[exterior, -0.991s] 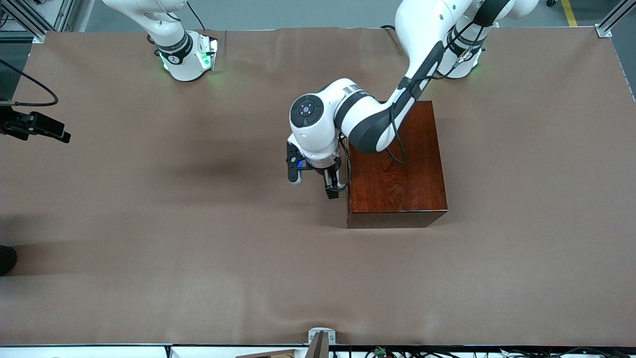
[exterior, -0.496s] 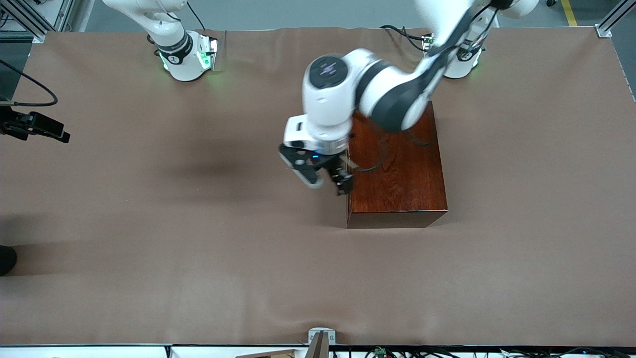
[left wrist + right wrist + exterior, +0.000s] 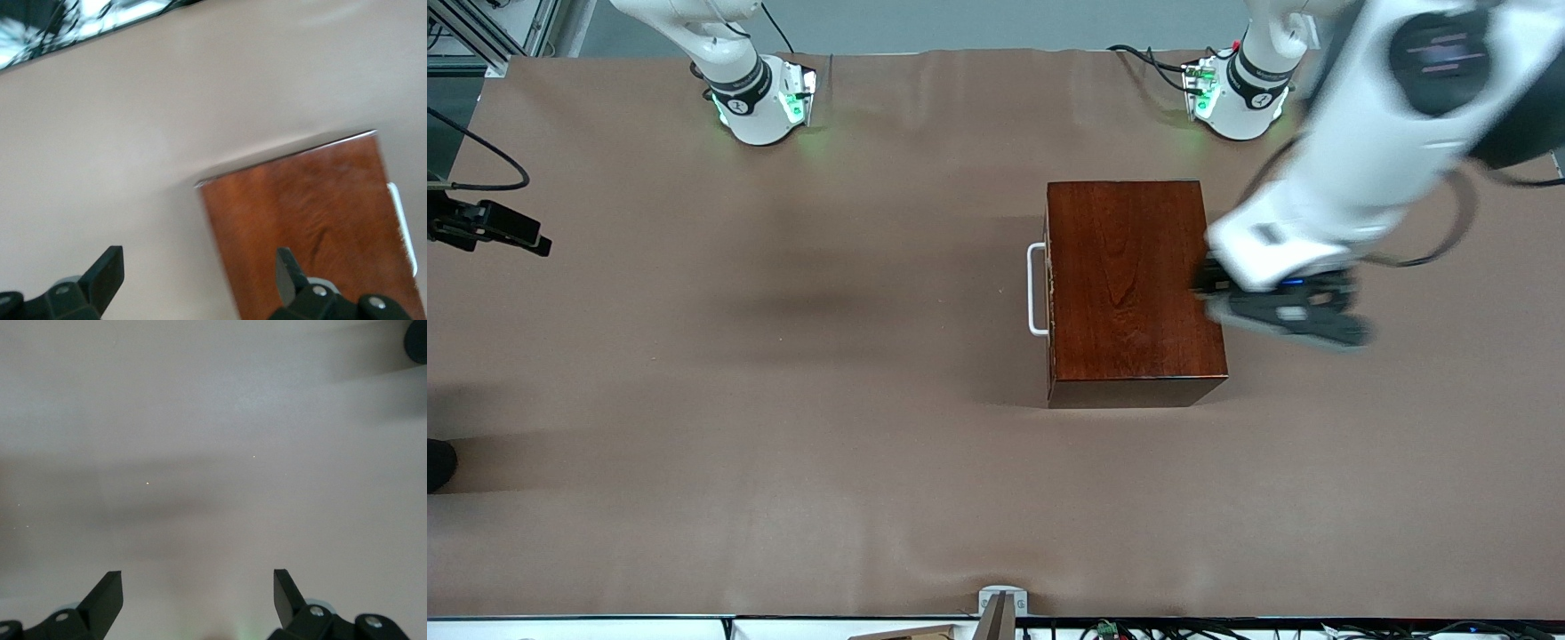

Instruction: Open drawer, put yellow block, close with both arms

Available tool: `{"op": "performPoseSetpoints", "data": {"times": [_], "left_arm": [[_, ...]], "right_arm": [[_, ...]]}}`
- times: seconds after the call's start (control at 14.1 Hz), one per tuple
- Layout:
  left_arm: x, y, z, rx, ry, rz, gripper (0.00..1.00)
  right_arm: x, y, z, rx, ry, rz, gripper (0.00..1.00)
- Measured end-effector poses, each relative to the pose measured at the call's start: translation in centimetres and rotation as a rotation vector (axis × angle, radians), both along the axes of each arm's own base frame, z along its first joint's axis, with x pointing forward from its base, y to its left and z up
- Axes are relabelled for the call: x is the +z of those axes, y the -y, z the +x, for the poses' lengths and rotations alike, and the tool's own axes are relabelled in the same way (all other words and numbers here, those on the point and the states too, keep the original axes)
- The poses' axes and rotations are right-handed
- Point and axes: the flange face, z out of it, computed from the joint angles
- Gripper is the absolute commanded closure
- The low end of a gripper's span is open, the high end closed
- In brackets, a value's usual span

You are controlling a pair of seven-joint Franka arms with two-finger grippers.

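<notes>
Drawer is sitting pushed flush into the wooden box, so I am seeing nothing of its inside and cannot tell what it holds; the yellow block is not showing in any of my views. I am seeing only the drawer's thin pale front edge and its white U-shaped handle, which is sticking out from the box face that points toward the right arm's end of the table. The box is glossy, dark reddish-brown with a visible grain on its top, standing near the middle of the table, nearer to the left arm's base than to the right arm's base.

I am watching the left end effector hanging in the air over the edge of the box that faces the left arm's end of the table, blurred in the front view. In the left wrist view its two black fingers are standing wide apart with nothing between them, and the box top and a sliver of the white handle are lying beneath.

The right arm is waiting, with its base showing at the top of the front view and its black gripper at the left edge. In the right wrist view the right end effector is spread fully wide and gripping nothing, with its fingers over bare brown table covering.
</notes>
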Motion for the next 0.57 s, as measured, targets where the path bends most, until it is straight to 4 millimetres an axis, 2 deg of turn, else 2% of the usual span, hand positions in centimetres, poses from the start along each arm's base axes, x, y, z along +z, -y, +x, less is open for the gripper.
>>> {"op": "performPoseSetpoints", "data": {"times": [0.07, 0.21, 0.57], "left_arm": [[0.7, -2.8, -0.3, 0.044, -0.037, 0.002, 0.00], [1.6, -6.8, -1.0, 0.109, -0.085, 0.004, 0.00], [1.7, -14.3, -2.4, 0.237, -0.113, -0.009, 0.00]], "right_arm": [[0.0, 0.0, 0.0, 0.000, 0.000, 0.000, 0.00], [0.0, 0.0, 0.0, 0.000, 0.000, 0.000, 0.00], [0.0, 0.1, 0.0, -0.001, 0.002, 0.000, 0.00]]}}
